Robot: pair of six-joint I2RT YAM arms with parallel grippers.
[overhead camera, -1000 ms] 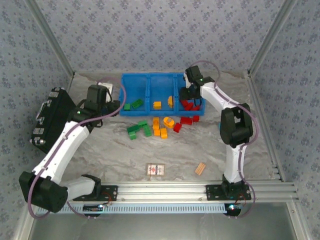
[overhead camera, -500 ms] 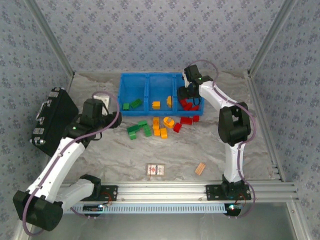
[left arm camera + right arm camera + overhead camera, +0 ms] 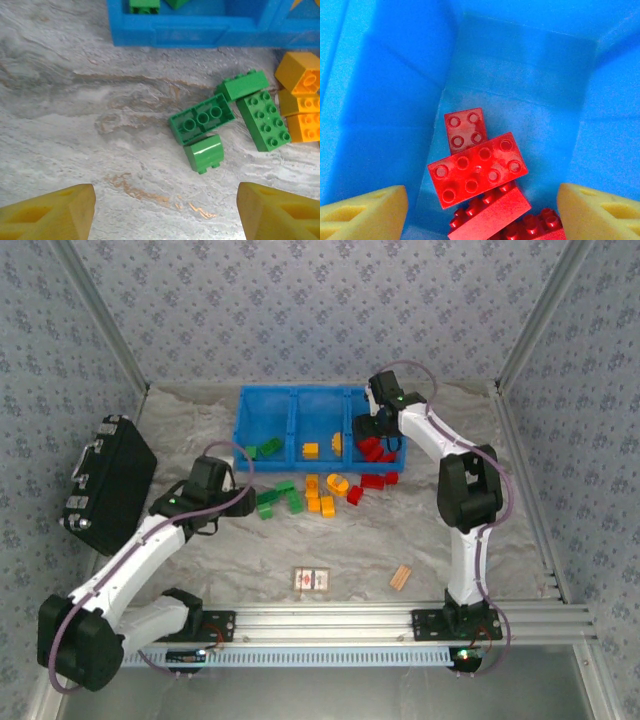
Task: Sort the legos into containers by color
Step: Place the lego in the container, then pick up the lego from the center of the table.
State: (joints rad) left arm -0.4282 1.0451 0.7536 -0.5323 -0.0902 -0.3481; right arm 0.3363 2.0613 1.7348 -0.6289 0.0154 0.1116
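Observation:
The blue containers (image 3: 298, 406) stand at the back: green legos (image 3: 266, 449) in the left bin, orange (image 3: 313, 450) in the middle, red (image 3: 372, 450) in the right. More green (image 3: 266, 504), orange (image 3: 320, 496) and red legos (image 3: 371, 482) lie loose on the table in front. My left gripper (image 3: 243, 504) is open just short of the loose green bricks (image 3: 202, 119), nothing between its fingers (image 3: 55, 210). Over the right bin my right gripper (image 3: 482, 210) hangs open above several red bricks (image 3: 477, 170).
A black case (image 3: 105, 480) lies at the far left. A printed card (image 3: 313, 580) and a tan wooden block (image 3: 401, 577) lie near the front rail. The tray's front wall (image 3: 200, 32) stands just beyond the green bricks.
My left arm has swung from beside the left bin down and to the right, to the loose green bricks. The right gripper has stayed over the right bin.

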